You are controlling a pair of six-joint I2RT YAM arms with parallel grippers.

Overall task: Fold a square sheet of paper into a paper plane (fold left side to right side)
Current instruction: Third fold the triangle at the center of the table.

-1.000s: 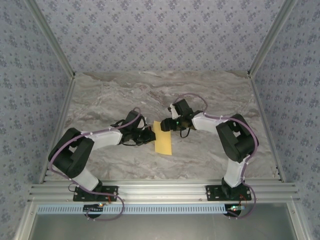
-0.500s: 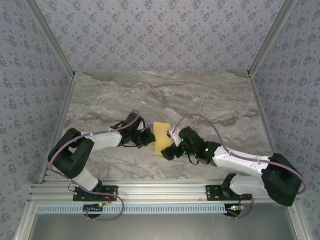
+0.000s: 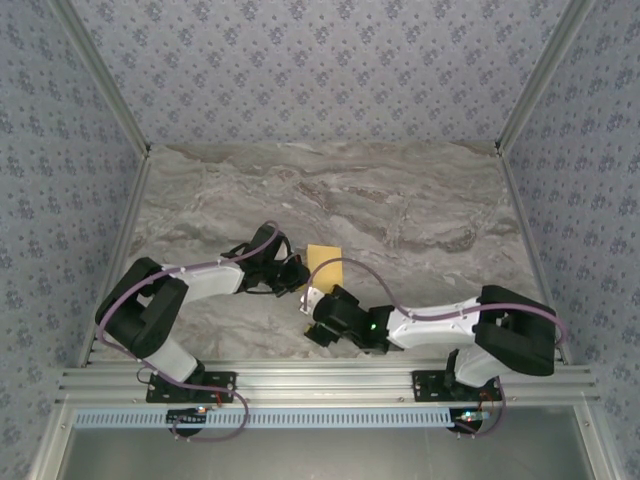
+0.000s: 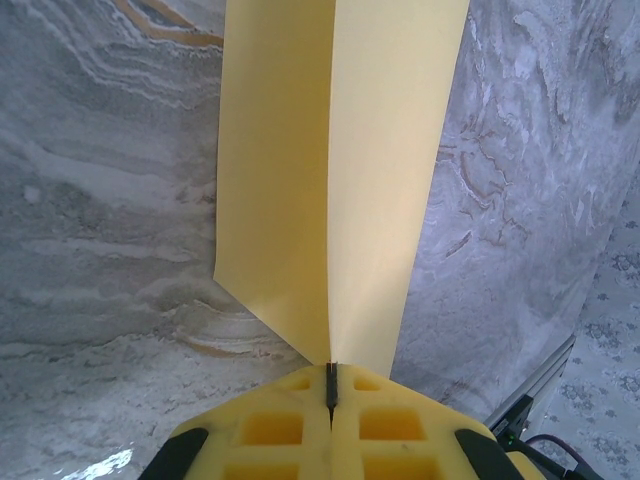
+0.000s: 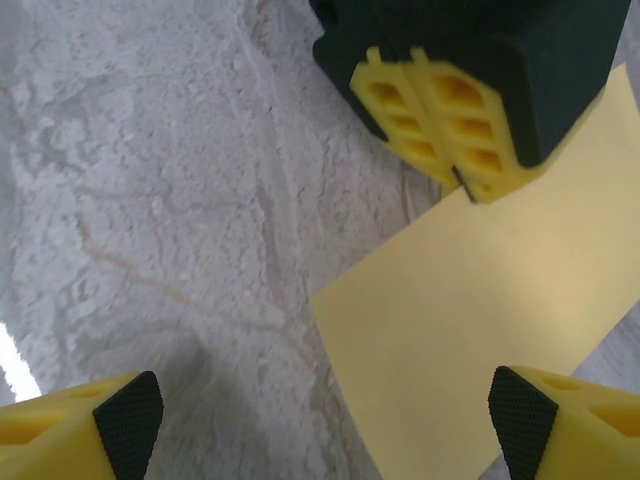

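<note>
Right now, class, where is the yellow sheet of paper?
In the top view, the sheet of paper sits on the table between the arms, its left edge pinched by the shut left gripper, the open right gripper just below it.

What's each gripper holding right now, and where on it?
The left gripper is shut on the paper, pinching its left edge. The right gripper is open and holds nothing.

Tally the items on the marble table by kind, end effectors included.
Folded yellow-orange paper sheet: 1
Yellow-padded two-finger end effectors: 2, left end effector pinching the sheet, right end effector open
Total: 3
</note>
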